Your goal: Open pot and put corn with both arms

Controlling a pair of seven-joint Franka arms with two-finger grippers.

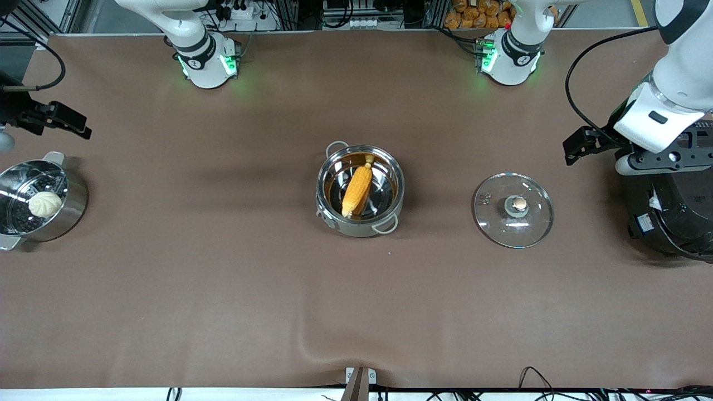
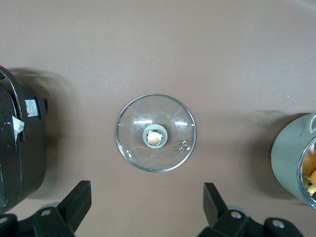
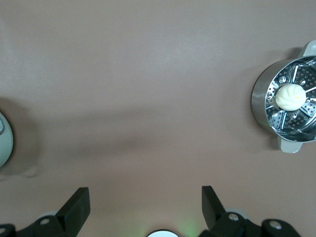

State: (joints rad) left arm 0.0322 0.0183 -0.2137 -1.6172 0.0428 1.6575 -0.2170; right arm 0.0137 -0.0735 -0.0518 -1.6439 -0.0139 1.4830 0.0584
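The steel pot (image 1: 359,228) stands open at the table's middle, with the yellow corn (image 1: 357,190) lying inside it. Its glass lid (image 1: 513,210) lies flat on the table, beside the pot toward the left arm's end. My left gripper (image 1: 576,147) is open and empty, up in the air between the lid and the black cooker. The left wrist view shows the lid (image 2: 155,132), the pot's side (image 2: 289,160) and a bit of corn (image 2: 312,174) past the open left gripper (image 2: 146,197). My right gripper (image 1: 64,121) hovers open and empty at the right arm's end, also seen in the right wrist view (image 3: 144,202).
A steel steamer pot (image 1: 72,209) with a white bun (image 1: 45,204) stands at the right arm's end, also in the right wrist view (image 3: 261,106). A big black cooker (image 1: 674,217) stands at the left arm's end, also in the left wrist view (image 2: 19,148). Brown cloth covers the table (image 1: 223,278).
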